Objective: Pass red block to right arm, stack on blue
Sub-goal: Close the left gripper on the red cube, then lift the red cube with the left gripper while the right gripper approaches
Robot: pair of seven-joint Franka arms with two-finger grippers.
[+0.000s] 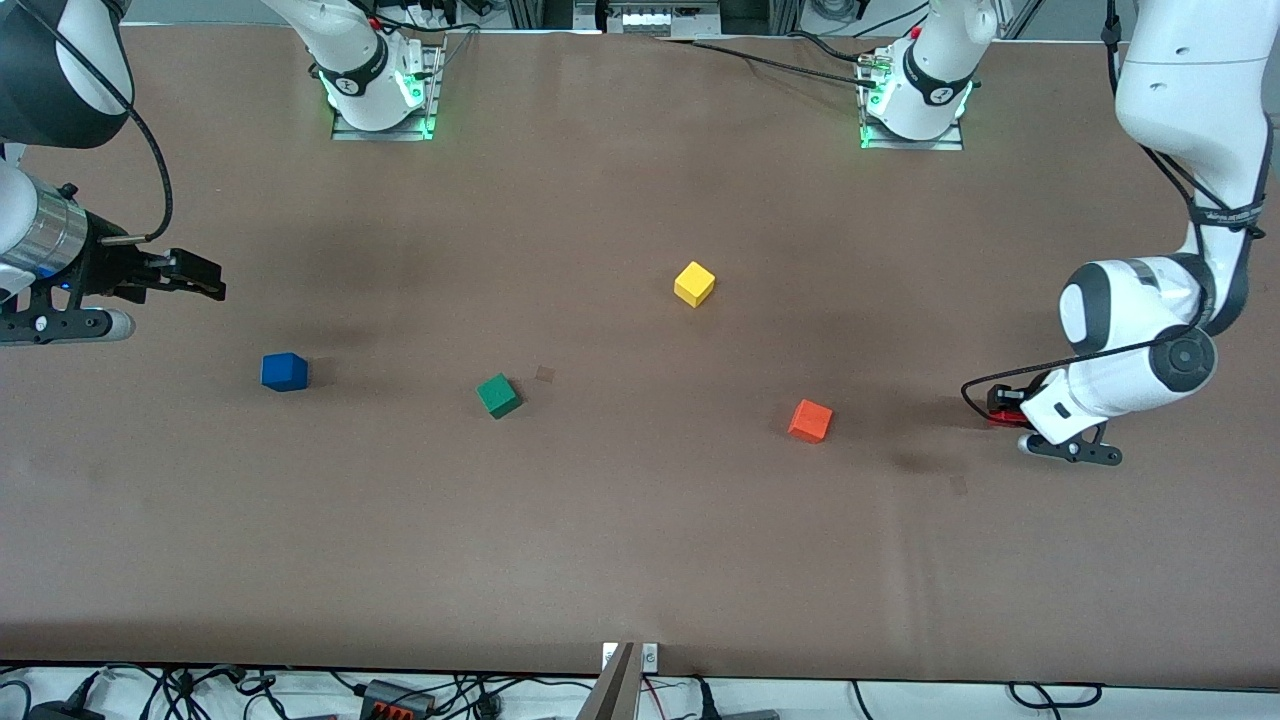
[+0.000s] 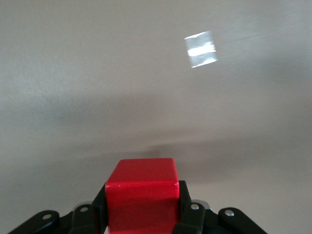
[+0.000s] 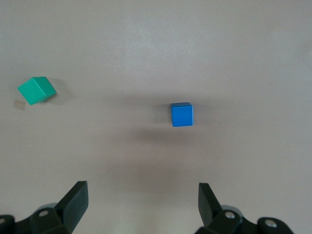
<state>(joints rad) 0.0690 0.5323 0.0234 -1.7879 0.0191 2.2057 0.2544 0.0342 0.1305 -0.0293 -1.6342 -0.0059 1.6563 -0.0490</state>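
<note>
Table (image 1: pixel 640 560): brown mat filling almost the whole front view, both arm bases along its top edge.

Left arm (image 1: pixel 1150 340): white, entering at the upper right of the front view and bent down to the mat at the middle right.

Right arm (image 1: pixel 40 230): white with a silver wrist band, at the upper left edge of the front view; it is off the mat and waits.

Left gripper (image 2: pixel 142 214): low at the mat at the middle right of the front view; in the left wrist view its black fingers (image 2: pixel 187 214) press against both sides of the red block at the bottom centre of that frame.

Right gripper (image 3: pixel 144 200): slim and black, at the middle left of the front view, over the mat above the blue block; in the right wrist view its two fingers (image 3: pixel 75 202) stand wide apart at the bottom of the frame, with nothing between them.

Red block (image 2: pixel 142 192): pinched in the left gripper, at the left arm's end of the table; in the front view only a red sliver shows beside the wrist.

Blue block (image 1: pixel 285 371): on the mat at centre left of the front view, toward the right arm's end; near the centre of the right wrist view.

Green block (image 1: pixel 498 395): on the mat, lower centre-left, turned at an angle.

Yellow block (image 1: pixel 694 284): just above centre.

Orange block (image 1: pixel 810 420): lower centre-right, between the green block and the left gripper.
</note>
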